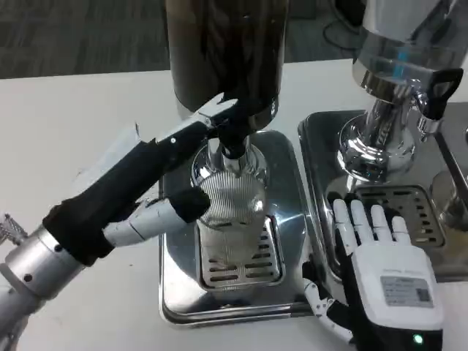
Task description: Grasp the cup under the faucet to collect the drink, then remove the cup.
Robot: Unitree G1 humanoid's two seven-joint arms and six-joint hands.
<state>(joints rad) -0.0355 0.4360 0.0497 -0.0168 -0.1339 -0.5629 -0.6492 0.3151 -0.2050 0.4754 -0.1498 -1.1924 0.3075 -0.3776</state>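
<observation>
Bright, even overhead lighting. The white table [66,124] is nearly washed out. Specular glare streaks the chrome drip tray [289,190] just beside the right hand [384,267] and the ribbed cup [234,208] against the left hand [164,212]. Shadows are soft. Focus is sharp, slightly softer toward the top edge.

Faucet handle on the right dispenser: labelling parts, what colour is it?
Black faucet handle, clearest in the head view.
</observation>
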